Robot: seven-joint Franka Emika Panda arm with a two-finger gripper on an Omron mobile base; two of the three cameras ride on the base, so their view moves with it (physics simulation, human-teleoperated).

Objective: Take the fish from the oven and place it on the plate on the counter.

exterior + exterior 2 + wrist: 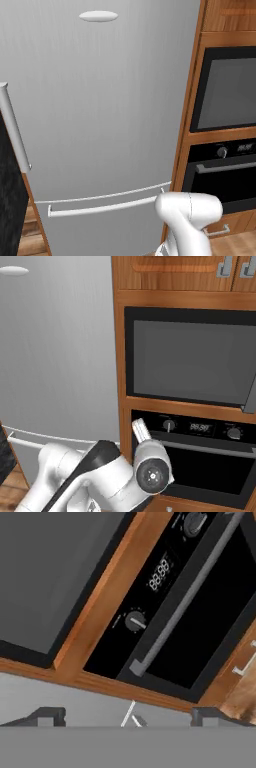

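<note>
The oven [200, 456] is built into the wooden column under a dark glass-fronted appliance. Its door is shut, with a grey bar handle [185, 607] across it. Above the handle a black control strip carries round knobs [135, 620] and a small display [160, 574]. The oven also shows at the right edge of the left base view [222, 175]. My gripper [130, 717] is open and holds nothing; its two dark fingertips [50, 716] point at the oven's front from a short way off. The fish is hidden. The plate is out of view.
A tall grey fridge [100, 110] with a long drawer handle [100, 207] stands left of the wooden column. The dark glass-fronted appliance [190, 358] sits above the oven. A black marbled counter end [10, 200] juts in at the far left. My arm's white elbow [187, 210] is low in front.
</note>
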